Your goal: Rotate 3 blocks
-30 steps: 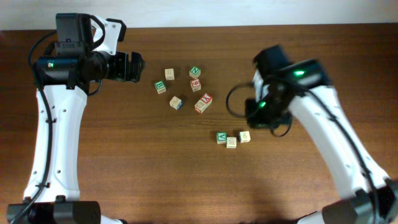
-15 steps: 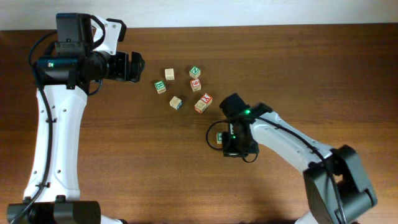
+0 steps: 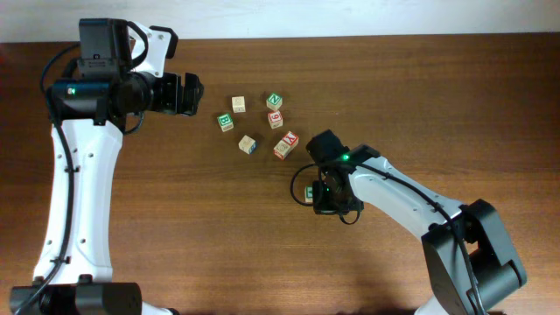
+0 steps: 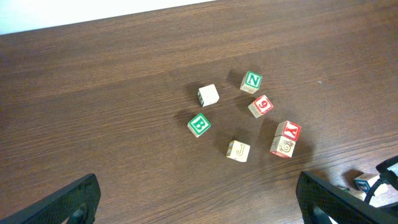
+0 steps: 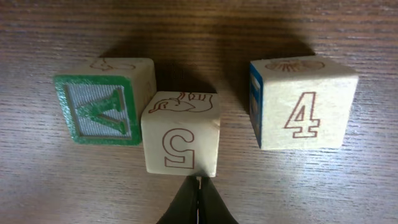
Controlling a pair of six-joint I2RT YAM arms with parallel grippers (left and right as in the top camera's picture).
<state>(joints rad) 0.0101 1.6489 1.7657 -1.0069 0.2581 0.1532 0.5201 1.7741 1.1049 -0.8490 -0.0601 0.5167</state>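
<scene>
Three small wooden blocks lie in a row in the right wrist view: one with a green V [image 5: 102, 102] on the left, a pale one with a red 5 [image 5: 180, 140] in the middle, and one with a blue side and a red 4 [image 5: 301, 102] on the right. My right gripper [image 5: 198, 182] is shut, its tips touching the middle block's near edge and holding nothing. Overhead, the right gripper [image 3: 328, 197] covers the row; only the V block [image 3: 309, 192] peeks out. My left gripper [image 3: 188, 94] hangs open at the far left, away from them.
A second cluster of cubes sits behind the row: green B [image 3: 226, 122], green N [image 3: 275, 101], red 9 [image 3: 276, 119], a red-printed pair [image 3: 286, 144], a blue-edged cube [image 3: 248, 143] and a plain one [image 3: 239, 104]. The left wrist view looks down on them.
My right arm swung in from the right and came down over the three blocks, its jaws closing on the way. The left arm has not moved.
</scene>
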